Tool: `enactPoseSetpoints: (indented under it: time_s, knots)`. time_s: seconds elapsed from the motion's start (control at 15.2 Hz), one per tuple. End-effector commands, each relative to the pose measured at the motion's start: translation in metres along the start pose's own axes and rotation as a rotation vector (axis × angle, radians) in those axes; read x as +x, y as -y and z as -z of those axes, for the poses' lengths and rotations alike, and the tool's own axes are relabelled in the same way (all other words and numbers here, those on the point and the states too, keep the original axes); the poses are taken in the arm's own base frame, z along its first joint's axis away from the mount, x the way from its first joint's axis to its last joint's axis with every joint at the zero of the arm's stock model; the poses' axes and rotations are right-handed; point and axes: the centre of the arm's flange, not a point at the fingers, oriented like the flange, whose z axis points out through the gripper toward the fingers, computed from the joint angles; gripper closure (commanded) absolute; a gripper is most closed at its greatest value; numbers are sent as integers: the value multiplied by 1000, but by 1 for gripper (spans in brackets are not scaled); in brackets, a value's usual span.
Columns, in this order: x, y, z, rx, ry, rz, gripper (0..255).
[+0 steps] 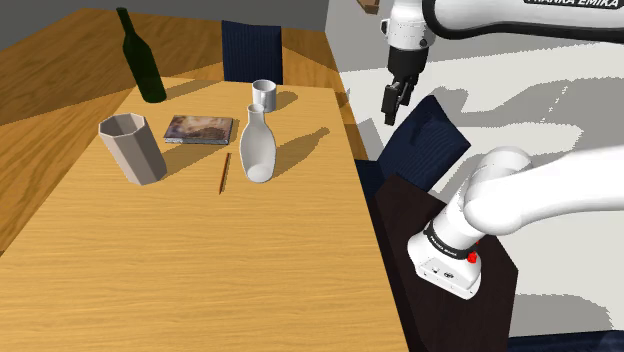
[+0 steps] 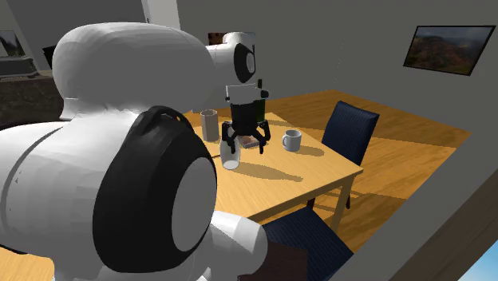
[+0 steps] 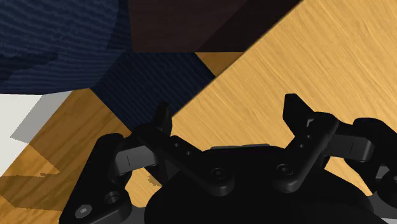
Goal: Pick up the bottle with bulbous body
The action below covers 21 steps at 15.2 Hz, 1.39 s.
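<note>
The bulbous bottle (image 1: 257, 146) is white with a narrow neck and stands upright near the middle of the wooden table (image 1: 200, 260). In the second exterior view the bottle (image 2: 231, 158) shows just below the hand. My black gripper (image 1: 392, 108) hangs in the air past the table's edge on the shoulder view's right, above a dark blue chair (image 1: 425, 140), well apart from the bottle. In the wrist view the gripper (image 3: 229, 118) is open, its two fingers (image 3: 163, 124) standing apart with nothing between them, over the table's edge and the chair. The gripper (image 2: 247, 146) points downward.
A dark green wine bottle (image 1: 142, 62) stands at the table's far corner. A grey faceted cup (image 1: 133, 148), a book (image 1: 198, 128), a pencil (image 1: 225, 172) and a white mug (image 1: 265, 95) surround the bulbous bottle. A second blue chair (image 1: 252, 50) stands behind the table.
</note>
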Motion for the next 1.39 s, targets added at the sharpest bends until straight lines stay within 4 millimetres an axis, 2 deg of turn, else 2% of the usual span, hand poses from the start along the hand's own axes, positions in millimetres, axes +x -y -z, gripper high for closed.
enactPoseSetpoints:
  time_s: [0.0, 1.32]
  knots:
    - [0, 0, 0, 0, 0, 0, 0]
    - [232, 108, 20, 87, -14, 83, 0]
